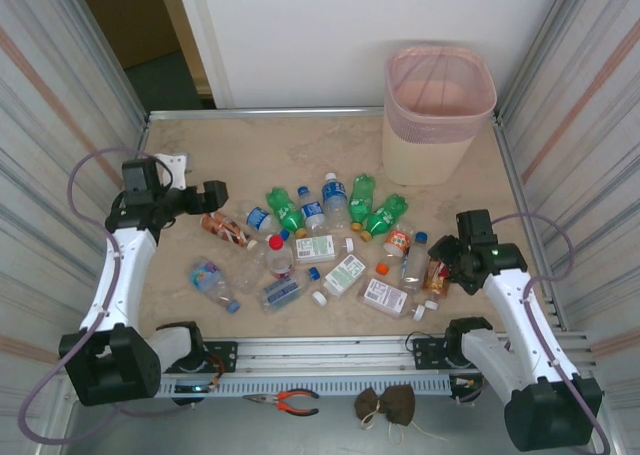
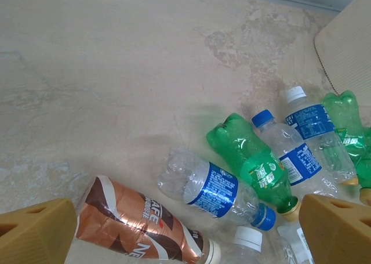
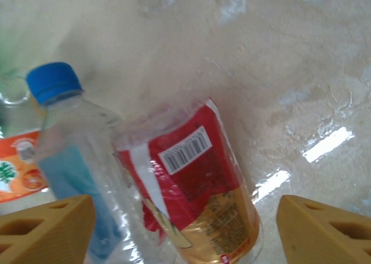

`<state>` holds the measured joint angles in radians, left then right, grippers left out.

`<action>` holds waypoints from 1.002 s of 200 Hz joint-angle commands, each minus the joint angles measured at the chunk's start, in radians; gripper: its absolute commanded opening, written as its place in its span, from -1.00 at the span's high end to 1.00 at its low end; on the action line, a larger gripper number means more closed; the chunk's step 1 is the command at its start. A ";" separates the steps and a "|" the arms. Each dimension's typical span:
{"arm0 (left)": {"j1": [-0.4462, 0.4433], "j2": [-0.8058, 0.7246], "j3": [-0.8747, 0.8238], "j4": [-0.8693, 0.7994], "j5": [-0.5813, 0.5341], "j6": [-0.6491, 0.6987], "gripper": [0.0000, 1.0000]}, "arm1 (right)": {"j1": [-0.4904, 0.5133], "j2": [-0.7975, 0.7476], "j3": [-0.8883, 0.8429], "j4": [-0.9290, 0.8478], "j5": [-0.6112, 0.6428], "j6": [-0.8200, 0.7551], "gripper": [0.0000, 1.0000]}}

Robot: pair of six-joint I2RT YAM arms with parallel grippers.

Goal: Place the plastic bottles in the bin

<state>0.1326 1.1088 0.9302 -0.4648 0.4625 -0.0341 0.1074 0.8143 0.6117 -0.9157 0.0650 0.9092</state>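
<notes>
hovering my right claw (image 3: 185, 220) wide open over the red-labelled bottle (image 3: 197, 183). it lies on the worktop (image 3: 290, 72) right between my fingers, long axis pointing away, so they'd close across its width. left claw (image 2: 185, 232) open too, far from this bottle. bin (image 1: 425, 160) stands well beyond.

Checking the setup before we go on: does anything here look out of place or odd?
Yes: orange-handled pliers and a brown bundle lie on the near side of the front rail, off the tabletop. Both look like stray items.
</notes>
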 commanded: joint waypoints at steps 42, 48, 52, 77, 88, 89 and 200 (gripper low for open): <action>0.028 -0.022 -0.013 0.040 0.045 -0.019 -0.97 | 0.007 0.029 -0.077 0.068 0.027 0.045 -0.52; 0.030 -0.020 -0.013 0.039 0.047 -0.018 -0.97 | 0.008 0.036 -0.082 0.077 0.028 0.042 -0.52; 0.032 -0.021 -0.013 0.039 0.048 -0.019 -0.97 | 0.007 0.040 -0.087 0.085 0.027 0.040 -0.52; 0.040 -0.020 -0.014 0.038 0.047 -0.018 -0.97 | 0.006 0.068 -0.098 0.130 0.023 0.026 -0.47; 0.041 -0.019 -0.014 0.040 0.048 -0.020 -0.97 | 0.007 0.082 -0.098 0.139 0.031 0.025 -0.45; 0.041 -0.019 -0.014 0.040 0.047 -0.020 -0.97 | 0.006 0.082 -0.098 0.140 0.031 0.026 -0.45; 0.065 -0.010 -0.014 0.038 0.051 -0.025 -0.97 | -0.035 0.158 -0.148 0.242 0.026 0.009 -0.31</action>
<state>0.1886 1.1069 0.9207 -0.4446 0.4904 -0.0498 0.0883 0.9520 0.4992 -0.6750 0.0826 0.9318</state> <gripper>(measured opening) 0.986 0.648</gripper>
